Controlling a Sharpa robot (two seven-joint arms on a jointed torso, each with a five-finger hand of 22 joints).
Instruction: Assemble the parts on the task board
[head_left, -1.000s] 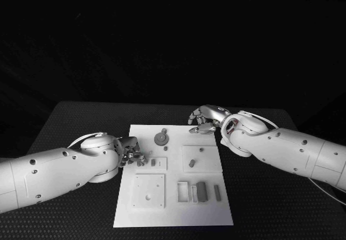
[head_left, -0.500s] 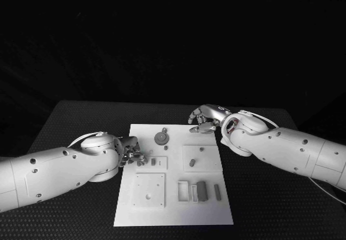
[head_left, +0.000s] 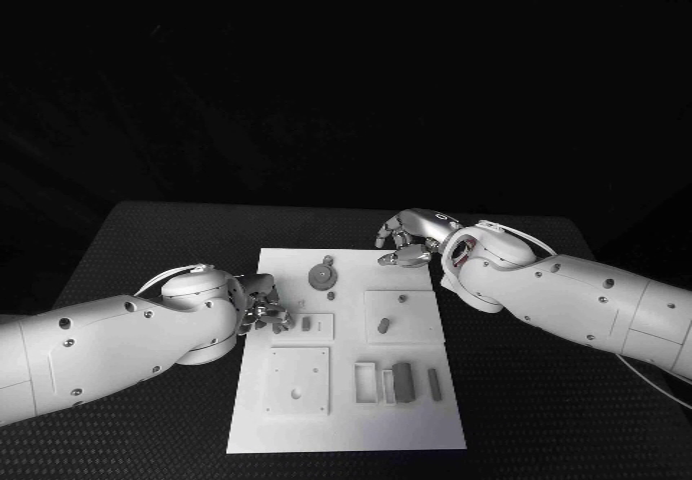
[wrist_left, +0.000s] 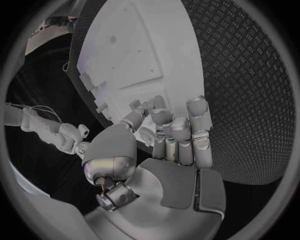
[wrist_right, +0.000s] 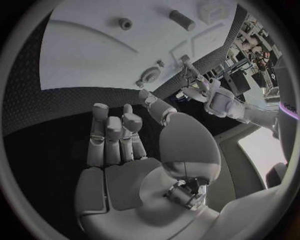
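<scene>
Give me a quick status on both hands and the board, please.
Left robot hand curled at white task board edge, empty. Right robot hand open over far corner. Small grey parts unassembled. Nothing obstructing.

no legible text or markings

Dim, colourless light falls from above; the background is black. The flat white rectangular task board (head_left: 346, 400) is the brightest surface. Wrist views bend straight edges toward their dark circular rims.
</scene>
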